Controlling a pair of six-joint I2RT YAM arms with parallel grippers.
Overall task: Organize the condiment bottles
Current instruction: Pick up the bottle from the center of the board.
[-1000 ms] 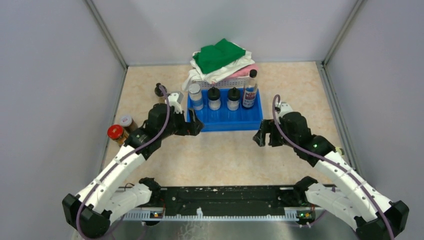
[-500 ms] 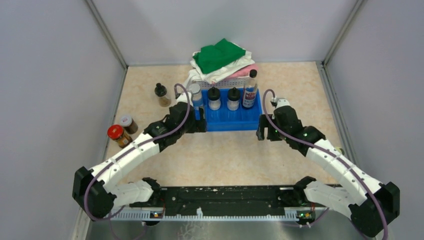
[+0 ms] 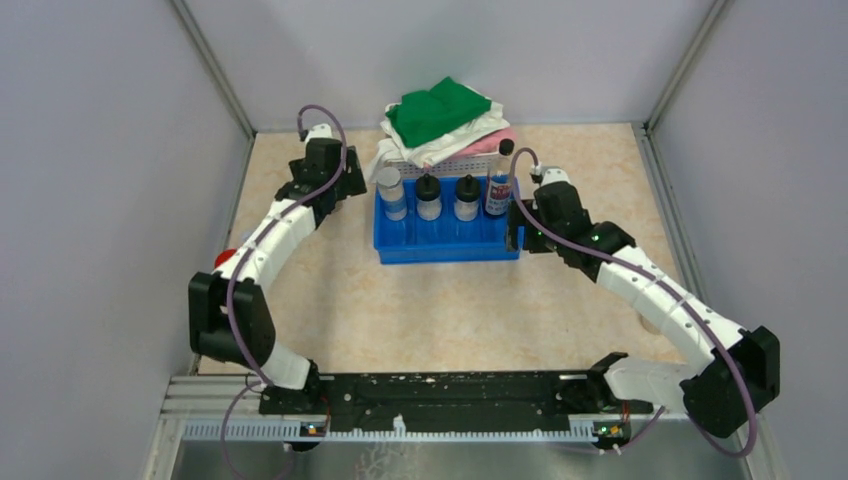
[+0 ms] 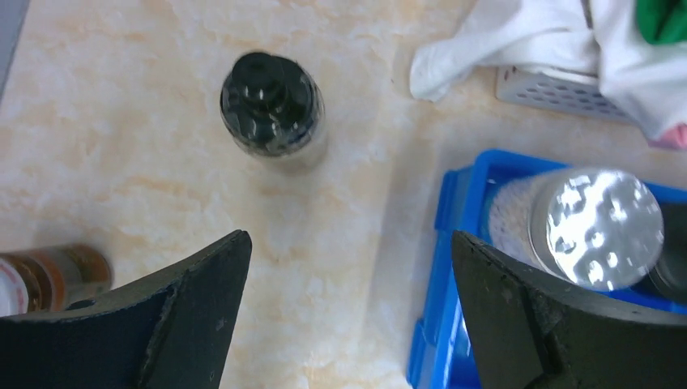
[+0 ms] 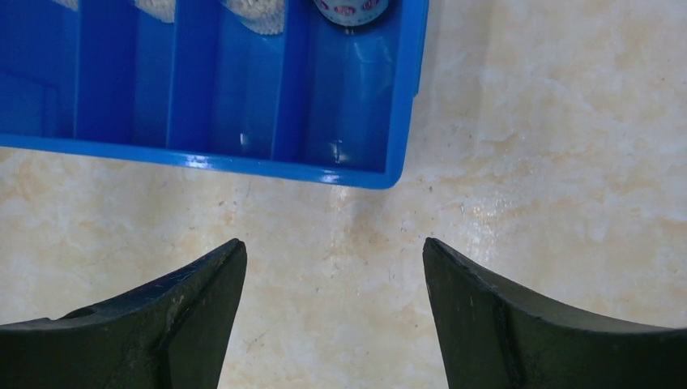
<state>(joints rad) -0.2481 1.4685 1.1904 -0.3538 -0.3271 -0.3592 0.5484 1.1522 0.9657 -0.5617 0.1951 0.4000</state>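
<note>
Left gripper (image 4: 348, 267), wide open, empty, over black-capped bottle (image 4: 271, 104) near table's (image 4: 121, 162) far-left corner: likely lining up. Right gripper (image 5: 334, 259) open, empty.

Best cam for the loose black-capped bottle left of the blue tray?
Left wrist: the black-capped bottle stands in clear view on the table, seen from above, beyond the open left gripper. Top external: the left arm covers that spot. Right wrist: only the blue tray corner and bare tabletop.
</note>
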